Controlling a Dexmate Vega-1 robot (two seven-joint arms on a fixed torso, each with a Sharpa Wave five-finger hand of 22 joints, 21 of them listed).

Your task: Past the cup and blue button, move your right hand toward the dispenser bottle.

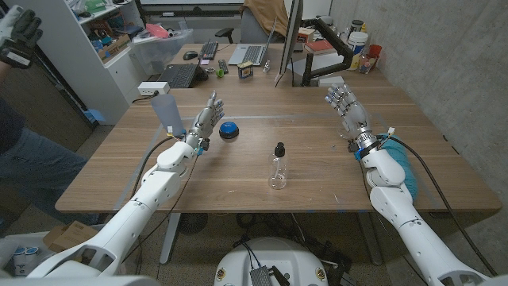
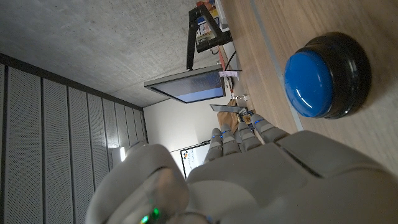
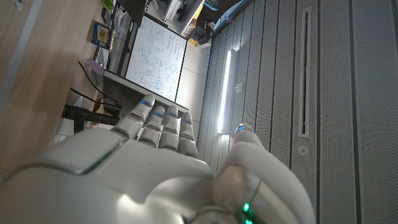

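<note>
My right hand [image 1: 345, 106] stands raised over the right side of the wooden table [image 1: 317, 171], fingers apart and holding nothing, well apart from the dispenser bottle [image 1: 278, 167], which stands upright near the table's middle. My left hand [image 1: 206, 119] is likewise spread and holds nothing, just beside the blue button [image 1: 228, 130], with the pale blue cup [image 1: 167, 110] on its far left side.

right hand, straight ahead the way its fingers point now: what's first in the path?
Probably nothing on the table nearby. The right hand points up and away toward the far edge, where a black monitor arm and clutter stand. The bottle lies off to its side, not in line. Depth unclear.
</note>
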